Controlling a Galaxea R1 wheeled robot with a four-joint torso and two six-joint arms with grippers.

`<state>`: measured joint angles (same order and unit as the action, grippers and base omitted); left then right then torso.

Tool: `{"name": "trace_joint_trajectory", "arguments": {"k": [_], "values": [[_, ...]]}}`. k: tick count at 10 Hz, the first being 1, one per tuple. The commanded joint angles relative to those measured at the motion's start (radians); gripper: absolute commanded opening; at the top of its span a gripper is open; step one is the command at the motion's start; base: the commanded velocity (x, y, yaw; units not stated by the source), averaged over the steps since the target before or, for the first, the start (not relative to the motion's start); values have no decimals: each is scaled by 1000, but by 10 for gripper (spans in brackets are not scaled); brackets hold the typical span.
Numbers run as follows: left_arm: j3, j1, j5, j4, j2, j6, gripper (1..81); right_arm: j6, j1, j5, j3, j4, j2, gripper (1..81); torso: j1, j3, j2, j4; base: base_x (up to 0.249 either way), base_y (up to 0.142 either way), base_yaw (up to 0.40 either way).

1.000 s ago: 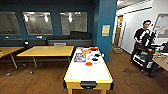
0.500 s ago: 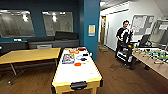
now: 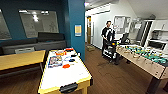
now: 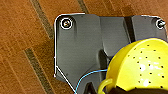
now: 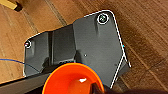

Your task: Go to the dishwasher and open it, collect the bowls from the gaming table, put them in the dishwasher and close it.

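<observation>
A yellow bowl shows in the left wrist view: glossy, speckled with small dark holes like a colander, with a looped handle at its rim. It sits right at the left hand, against the dark wrist plate and above the brown plank floor. I cannot tell whether that hand is spread or pinching the bowl, since its fingers are hidden.

An orange bowl shows in the right wrist view: smooth, round, shiny inside, with a bright glint near its middle. It lies close under the right wrist plate, and a dark shape overlaps its rim on one side. Whether the right hand is pressed onto the bowl I cannot tell.

In the head view, the gaming table stands to the right, with a green field, rows of figures and pale side walls on dark legs. To the left stands a white-topped game table with a yellow edge, carrying small red, orange and blue items. A wooden table sits further left, in front of a dark sofa.

Between the two game tables runs a wide lane of wooden floor leading toward a teal pillar and a hallway. A person stands at the far end of the gaming table beside a dark cart.
</observation>
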<state>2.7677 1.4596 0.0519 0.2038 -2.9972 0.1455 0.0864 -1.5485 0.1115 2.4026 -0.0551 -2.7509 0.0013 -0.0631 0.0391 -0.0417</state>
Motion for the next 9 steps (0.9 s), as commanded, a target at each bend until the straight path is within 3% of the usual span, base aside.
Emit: {"name": "trace_joint_trajectory", "arguments": {"k": [1, 9], "values": [[3, -52, 62, -6, -3, 21, 10, -2, 43, -49, 3, 12, 21, 10, 0, 0, 0, 0, 0, 0, -398], [4, -46, 62, -6, -7, 28, 10, -2, 43, -49, 21, 12, 4, 10, 0, 0, 0, 0, 0, 0, -398]]}}
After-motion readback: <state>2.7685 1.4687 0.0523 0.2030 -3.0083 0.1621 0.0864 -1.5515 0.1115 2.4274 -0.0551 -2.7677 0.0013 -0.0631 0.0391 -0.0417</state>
